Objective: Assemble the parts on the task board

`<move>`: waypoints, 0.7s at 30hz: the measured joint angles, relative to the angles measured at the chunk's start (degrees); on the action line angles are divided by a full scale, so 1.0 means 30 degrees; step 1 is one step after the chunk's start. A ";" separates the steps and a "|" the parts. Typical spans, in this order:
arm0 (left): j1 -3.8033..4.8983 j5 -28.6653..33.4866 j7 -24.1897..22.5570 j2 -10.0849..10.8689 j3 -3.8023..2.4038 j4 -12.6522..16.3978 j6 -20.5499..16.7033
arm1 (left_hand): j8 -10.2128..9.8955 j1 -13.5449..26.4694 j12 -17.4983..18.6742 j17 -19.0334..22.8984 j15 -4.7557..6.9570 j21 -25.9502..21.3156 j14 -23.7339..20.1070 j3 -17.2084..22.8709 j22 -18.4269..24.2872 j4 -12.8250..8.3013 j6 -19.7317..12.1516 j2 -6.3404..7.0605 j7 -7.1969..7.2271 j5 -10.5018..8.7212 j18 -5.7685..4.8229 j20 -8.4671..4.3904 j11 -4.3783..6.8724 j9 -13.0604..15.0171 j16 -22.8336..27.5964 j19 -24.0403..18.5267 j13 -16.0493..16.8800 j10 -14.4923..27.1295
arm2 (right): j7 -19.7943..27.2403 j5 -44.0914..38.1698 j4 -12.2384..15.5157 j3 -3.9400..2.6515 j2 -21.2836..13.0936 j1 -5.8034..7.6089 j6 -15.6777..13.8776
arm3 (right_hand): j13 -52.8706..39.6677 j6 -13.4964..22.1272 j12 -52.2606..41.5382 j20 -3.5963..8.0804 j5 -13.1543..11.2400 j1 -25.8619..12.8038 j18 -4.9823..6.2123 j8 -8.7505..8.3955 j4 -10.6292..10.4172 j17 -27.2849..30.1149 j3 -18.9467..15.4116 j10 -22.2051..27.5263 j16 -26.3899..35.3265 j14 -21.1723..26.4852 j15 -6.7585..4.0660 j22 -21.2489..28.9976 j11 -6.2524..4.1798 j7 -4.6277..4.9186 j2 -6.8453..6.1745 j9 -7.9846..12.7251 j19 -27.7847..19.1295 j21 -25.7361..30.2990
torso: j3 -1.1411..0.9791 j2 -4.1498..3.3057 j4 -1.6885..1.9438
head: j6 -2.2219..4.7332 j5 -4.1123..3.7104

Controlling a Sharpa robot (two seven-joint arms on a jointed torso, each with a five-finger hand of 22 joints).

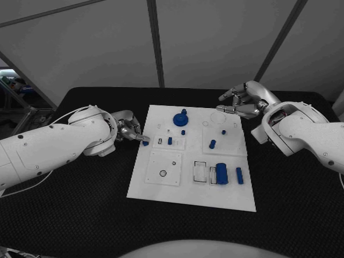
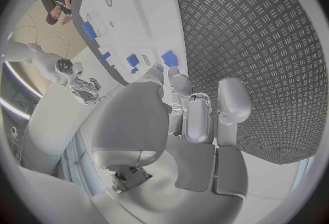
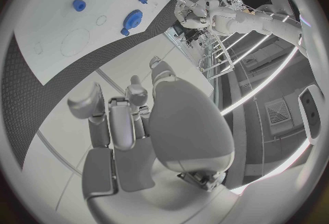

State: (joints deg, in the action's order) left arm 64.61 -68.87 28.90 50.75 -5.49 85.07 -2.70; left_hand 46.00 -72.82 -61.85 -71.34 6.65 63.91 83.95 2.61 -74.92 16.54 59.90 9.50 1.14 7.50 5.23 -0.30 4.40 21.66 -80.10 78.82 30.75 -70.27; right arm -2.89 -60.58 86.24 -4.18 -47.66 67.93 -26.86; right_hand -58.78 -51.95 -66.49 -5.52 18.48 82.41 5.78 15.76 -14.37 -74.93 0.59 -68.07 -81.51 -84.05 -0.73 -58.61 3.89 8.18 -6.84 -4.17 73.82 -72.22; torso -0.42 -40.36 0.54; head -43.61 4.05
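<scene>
The white task board [image 1: 189, 183] lies in the middle of the black table. On it sit a blue gear-like part [image 1: 180, 118], several small blue pegs such as one [image 1: 212, 144], and a fat blue cylinder [image 1: 221, 173] beside a thin blue piece [image 1: 239, 175]. My left hand [image 1: 128, 130] is at the board's left edge and is closed just by a small blue part [image 1: 145, 142], not holding it. The left wrist view shows that part [image 2: 169, 58] just beyond the fingertips [image 2: 175, 77]. My right hand [image 1: 242, 102] hovers over the board's far right corner with loosely bent fingers holding nothing.
Black matting [image 1: 296, 193] surrounds the board on all sides. Outlined recesses [image 1: 201, 171] and a round hole [image 1: 163, 173] mark the board's near half. In the right wrist view the board [image 3: 62, 26] and the gear-like part [image 3: 134, 17] lie beyond the fingers.
</scene>
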 measured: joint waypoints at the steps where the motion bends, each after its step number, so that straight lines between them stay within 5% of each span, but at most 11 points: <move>1: 0.0000 0.0030 0.0000 0.0030 -0.0010 0.0005 -0.0017 | 0.0000 0.0115 0.0159 0.0001 0.0001 -0.0238 0.0000 -0.0332 0.0047 -0.0014 -0.0062 0.0114 -0.0062 0.0000 0.0000 0.0001 -0.0075 -0.0033 0.0000 -0.0001 -0.0371 0.0227 | 0.0000 0.0000 0.0000 0.0000 -0.0009 0.0000 0.0000 | 0.0000 0.0001 0.0000 0.0000 0.0000 0.0000 0.0001 0.0000 0.0000 0.0000 0.0000 0.0000 0.0000 0.0000 0.0000 0.0000 0.0001 -0.0001 0.0000 0.0000 0.0000 0.0000 | 0.0000 0.0000 0.0000 | 0.0011 0.0000; 4: -0.0006 0.0114 0.0000 0.0164 -0.0228 -0.0002 -0.0025 | -0.0123 0.0348 0.0969 0.0481 -0.0085 -0.1448 0.0001 -0.1355 0.0649 0.0000 -0.0807 0.0348 -0.0509 0.0000 0.0018 0.0159 -0.0400 -0.0177 0.0228 -0.0638 -0.1665 0.1345 | 0.0000 0.0000 0.0001 0.0000 -0.0027 0.0000 0.0000 | 0.0000 0.0000 0.0000 0.0000 0.0000 0.0000 0.0001 0.0000 0.0000 0.0000 0.0000 0.0000 0.0000 0.0000 0.0001 0.0000 0.0000 0.0000 0.0000 0.0000 0.0000 0.0000 | -0.0002 0.0002 0.0000 | 0.0026 -0.0007; 6: 0.0040 0.0146 -0.0001 0.0243 -0.0320 -0.0035 -0.0015 | -0.0608 0.0347 0.1262 0.1196 -0.0481 -0.2577 0.0013 -0.2046 0.1222 -0.0002 -0.1790 0.0348 -0.0960 0.0000 0.1032 0.0390 -0.0800 -0.0423 0.0698 -0.1217 -0.1970 0.2136 | 0.0000 0.0000 0.0002 0.0000 -0.0036 0.0000 0.0000 | -0.0001 0.0001 0.0000 0.0000 0.0000 0.0000 0.0000 0.0000 0.0000 0.0001 0.0000 0.0000 0.0000 0.0000 0.0000 0.0000 0.0001 0.0000 0.0000 0.0000 0.0000 0.0000 | -0.0004 0.0007 -0.0002 | 0.0027 -0.0009; 13: 0.0833 0.0174 -0.0028 0.0336 -0.0523 -0.0219 0.0389 | -0.2000 -0.0252 0.1946 0.0997 -0.1252 -0.5148 -0.0087 -0.2906 0.2472 -0.0062 -0.3733 -0.0239 -0.2091 0.0001 0.1025 0.1138 -0.1825 -0.1468 0.0318 -0.2441 -0.2656 0.3775 | -0.0002 0.0000 -0.0007 0.0000 -0.0045 0.0000 0.0000 | -0.0001 0.0000 0.0000 0.0000 0.0000 0.0000 0.0002 0.0000 0.0000 0.0002 0.0000 0.0000 0.0000 0.0000 0.0000 0.0000 0.0000 0.0000 0.0000 0.0000 0.0000 0.0000 | -0.0002 0.0013 -0.0015 | 0.0057 -0.0015; 19: 0.1490 -0.0140 -0.0180 0.0301 -0.0577 0.0031 0.0954 | -0.2825 -0.1867 0.2626 0.3228 -0.1535 -0.7697 -0.1115 -0.2737 0.3755 -0.0336 -0.4563 -0.0519 -0.2229 0.0000 0.1041 0.1462 -0.1960 -0.2323 0.1559 -0.3681 -0.3353 0.4816 | -0.0012 0.0000 -0.0044 0.0000 -0.0036 0.0000 0.0000 | 0.0015 0.0000 0.0000 0.0000 0.0000 -0.0062 0.0000 0.0068 0.0000 0.0002 0.0000 0.0000 0.0000 0.0000 0.0001 0.0019 0.0000 0.0000 0.0062 0.0000 -0.0001 0.0000 | -0.0007 -0.0005 -0.0031 | 0.0066 -0.0002; 20: 0.1525 -0.0235 -0.0224 0.0292 -0.0577 0.0102 0.1045 | -0.3048 -0.2235 0.2839 0.3570 -0.1534 -0.8154 -0.1294 -0.2608 0.3991 -0.0464 -0.4733 -0.0556 -0.2266 0.0001 0.1302 0.1489 -0.1943 -0.2516 0.1745 -0.3895 -0.3537 0.5077 | -0.0014 0.0000 -0.0048 0.0000 -0.0035 0.0000 0.0000 | 0.0014 0.0001 0.0000 0.0000 0.0000 -0.0076 0.0000 0.0068 0.0000 0.0002 0.0000 0.0000 0.0000 0.0001 0.0001 0.0019 0.0000 0.0000 0.0075 0.0000 -0.0001 0.0000 | -0.0009 -0.0007 -0.0035 | 0.0066 0.0000; 21: 0.1554 -0.0331 -0.0266 0.0279 -0.0572 0.0166 0.1134 | -0.3273 -0.2463 0.3040 0.3825 -0.1542 -0.8569 -0.1411 -0.2504 0.4213 -0.0569 -0.4818 -0.0587 -0.2290 0.0001 0.1931 0.1505 -0.1959 -0.2725 0.1870 -0.4053 -0.3734 0.5280 | -0.0016 0.0000 -0.0051 0.0000 -0.0035 0.0000 0.0000 | 0.0014 0.0001 0.0000 -0.0001 0.0000 -0.0076 0.0000 0.0068 0.0000 0.0003 0.0000 0.0000 0.0000 0.0000 0.0001 0.0019 0.0000 -0.0001 0.0075 0.0000 -0.0001 0.0000 | -0.0011 -0.0009 -0.0035 | 0.0068 0.0000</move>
State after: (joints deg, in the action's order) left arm 69.27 -69.86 28.10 51.58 -7.20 85.57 0.70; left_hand 36.18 -80.21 -52.73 -59.86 2.03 38.20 79.72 -4.90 -62.28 14.84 45.44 7.74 -5.73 7.51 11.02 4.22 -1.47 13.49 -74.49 66.66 19.55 -54.43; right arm -2.94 -60.58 86.08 -4.18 -47.77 67.93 -26.86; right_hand -58.74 -51.95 -66.49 -5.52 18.48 82.18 5.78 15.96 -14.37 -74.92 0.59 -68.07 -81.51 -84.05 -0.73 -58.55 3.89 8.18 -6.61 -4.17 73.82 -72.22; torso -0.46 -40.39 0.43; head -43.41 4.05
